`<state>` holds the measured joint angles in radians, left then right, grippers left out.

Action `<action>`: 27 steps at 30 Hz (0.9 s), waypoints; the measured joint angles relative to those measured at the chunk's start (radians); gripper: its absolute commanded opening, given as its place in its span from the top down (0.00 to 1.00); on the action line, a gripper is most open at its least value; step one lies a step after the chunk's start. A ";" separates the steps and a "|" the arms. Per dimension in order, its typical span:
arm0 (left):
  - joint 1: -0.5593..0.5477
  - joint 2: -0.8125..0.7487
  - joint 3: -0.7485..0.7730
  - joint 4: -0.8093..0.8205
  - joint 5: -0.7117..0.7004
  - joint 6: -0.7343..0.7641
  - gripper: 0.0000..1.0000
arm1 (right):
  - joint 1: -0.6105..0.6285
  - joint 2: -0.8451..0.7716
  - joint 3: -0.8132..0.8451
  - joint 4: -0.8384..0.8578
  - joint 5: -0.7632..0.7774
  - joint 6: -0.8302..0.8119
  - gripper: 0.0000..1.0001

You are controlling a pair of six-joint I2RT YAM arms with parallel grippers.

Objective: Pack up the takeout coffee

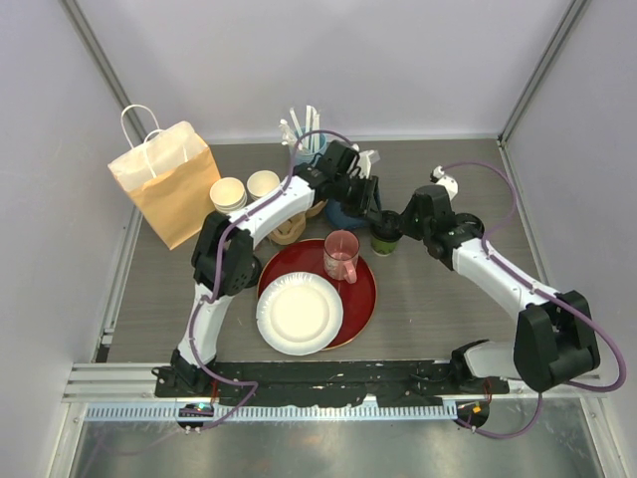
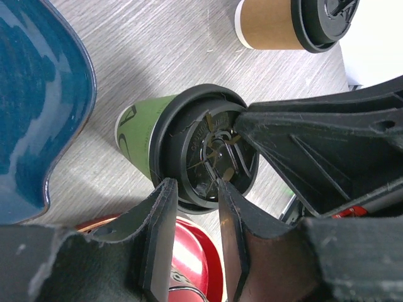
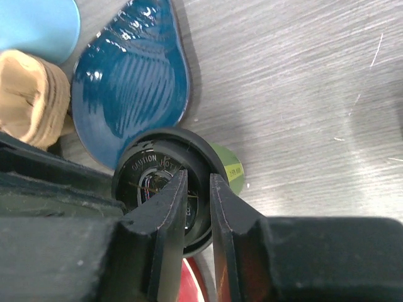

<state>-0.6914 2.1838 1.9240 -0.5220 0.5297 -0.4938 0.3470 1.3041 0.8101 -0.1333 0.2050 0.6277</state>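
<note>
So both arms are crowded onto the same green cup (image 1: 386, 242), which sits on the grey table (image 1: 448, 309) just right of the red tray (image 1: 363, 299), with the blue bowl (image 1: 345, 214) on its far-left side. The left gripper (image 2: 193, 189) comes in from the left and has the black lid's rim between its fingers (image 2: 162, 226), one outside the rim and one over the sunken top, but they stand open at the lid edge. The right gripper (image 3: 197, 182) is on the same lid from the other side. Its fingers (image 3: 165, 217) stand only a narrow gap apart over the "caution hot" lettering, but whether they're actually squeezing the rim or just sitting on it can't be told from these views (too much black on black). The brown cup (image 2: 271, 25), also with a black lid, shows in the left wrist view, on the table apart from the green one. On the tray there's a pink mug (image 1: 341, 257) at the far side and a white paper plate (image 1: 299, 314) hanging over the near-left edge. The paper bag (image 1: 164, 179) stands upright at the far left, with the lidless stacked cups (image 1: 229, 194) just right of it.
</note>
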 measured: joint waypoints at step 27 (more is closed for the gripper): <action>-0.007 0.095 0.214 -0.183 -0.013 0.110 0.57 | 0.025 0.042 0.220 -0.385 -0.146 -0.191 0.57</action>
<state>-0.6983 2.2784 2.1376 -0.7048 0.5167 -0.3840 0.3721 1.3460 1.0302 -0.5179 0.0589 0.4366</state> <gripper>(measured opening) 0.415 0.420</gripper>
